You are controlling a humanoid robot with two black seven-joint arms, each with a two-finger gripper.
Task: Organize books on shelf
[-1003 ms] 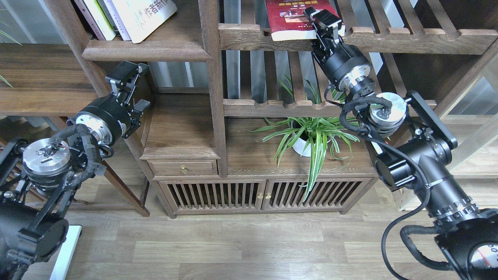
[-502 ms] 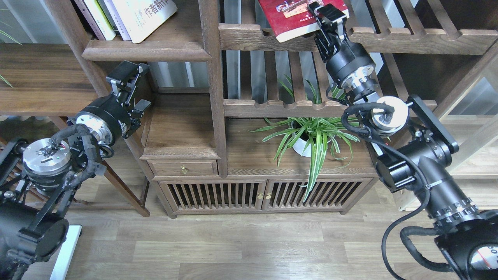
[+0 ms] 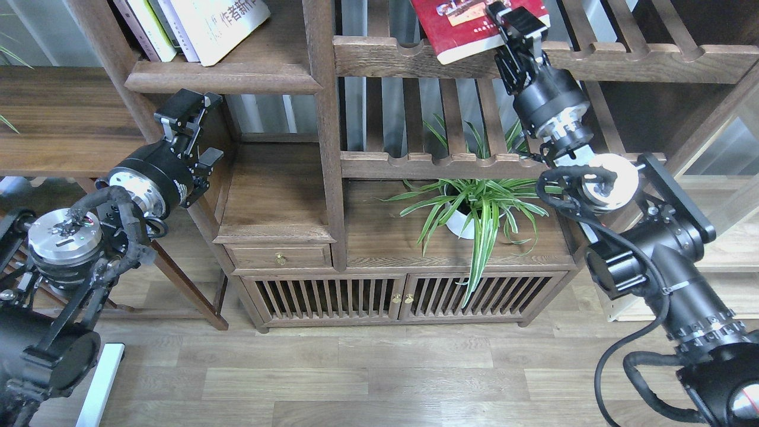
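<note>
— Since the dark red book [image 3: 468, 29] sits tilted, one corner poking out past the scalloped rail of the slatted shelf [image 3: 409, 56], why is it held like that?

— The right gripper [image 3: 514, 24] is clenched on the book's lower edge, right of its middle, where the white page edges show. I'd judge the tilt comes from gripping off-centre: the book pivots there and its free corner hangs over the rail. It looks like a lift off the slats, on the way somewhere better.

— Where would it go?

— Probably to the solid plank shelf [image 3: 222, 77] at upper left, with the thick moulded edge. The other books lean there: a large white one with blue Chinese characters [image 3: 222, 26], and slim white, green and dark-spined ones [image 3: 148, 26] beside it at its left.

— And the left gripper [image 3: 188, 127]?

— It hangs just below that plank shelf, near the bookcase post, grasping nothing, its fingers spread apart. I'd guess it waits there to steady the leaning row or receive the book.

— Any risk?

— An off-centre hold may let the paperback swing or slip, and the spider plant [image 3: 474, 207] stands directly below.
</note>
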